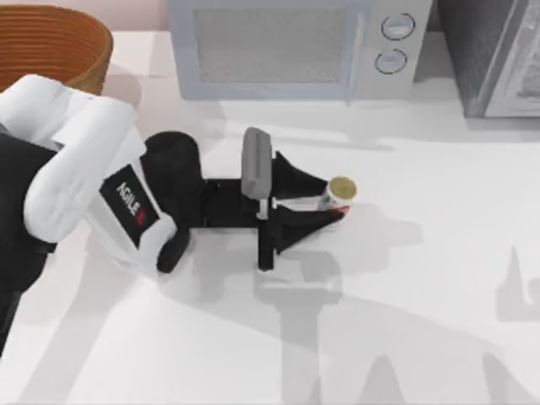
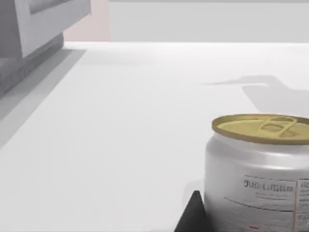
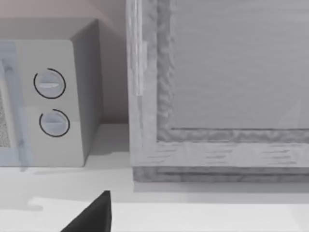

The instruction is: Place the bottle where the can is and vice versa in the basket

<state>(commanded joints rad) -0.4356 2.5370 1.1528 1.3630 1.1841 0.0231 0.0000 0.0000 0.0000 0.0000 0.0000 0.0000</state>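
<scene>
Top view: the left arm reaches across the white table (image 1: 422, 321), and its left gripper (image 1: 325, 205) has its two black fingers set on either side of the can (image 1: 338, 192), which stands upright near the table's middle, in front of the microwave (image 1: 295, 46). The fingers appear clenched on the can, though actual contact cannot be confirmed. The basket (image 1: 59, 46) sits at the far left corner, well apart from the can. Left wrist view: the can (image 2: 258, 176) close up (gold lid with pull tab, silver printed wall), one fingertip (image 2: 193, 215) just beside it. Right wrist view: the microwave's two dials (image 3: 50, 104) and a grey cabinet (image 3: 217, 92) beside it.
</scene>
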